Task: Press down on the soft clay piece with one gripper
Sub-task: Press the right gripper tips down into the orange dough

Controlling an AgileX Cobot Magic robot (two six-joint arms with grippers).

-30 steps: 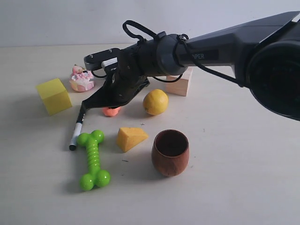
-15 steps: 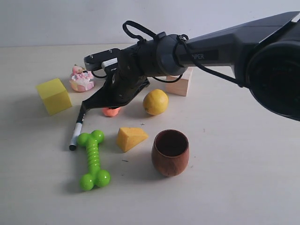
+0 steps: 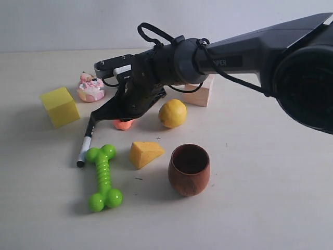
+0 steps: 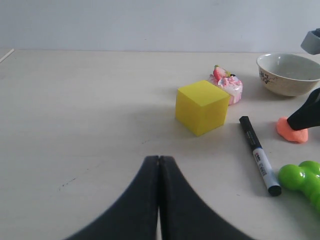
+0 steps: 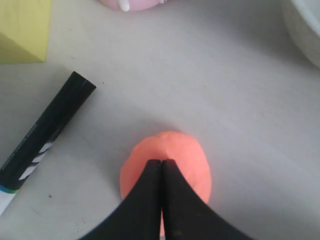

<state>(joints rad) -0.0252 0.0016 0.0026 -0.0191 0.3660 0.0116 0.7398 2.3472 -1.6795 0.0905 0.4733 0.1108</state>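
Observation:
The soft clay piece (image 3: 124, 124) is a small salmon-orange lump lying between the marker and the lemon. It also shows in the left wrist view as the clay piece (image 4: 292, 132), and close up in the right wrist view as the clay piece (image 5: 172, 150). My right gripper (image 3: 120, 117) (image 5: 161, 162) is shut, and its joined black tips rest on top of the clay with nothing held between them. My left gripper (image 4: 159, 159) is shut and empty above bare table, well apart from the clay. It is not seen in the exterior view.
A marker (image 3: 83, 148) lies just left of the clay. Round about are a yellow cube (image 3: 60, 107), a pink cake toy (image 3: 90, 87), a lemon (image 3: 173, 113), a cheese wedge (image 3: 145, 153), a wooden cup (image 3: 189, 169), a green bone toy (image 3: 104, 177), a wooden block (image 3: 200, 94) and a bowl (image 4: 289, 74).

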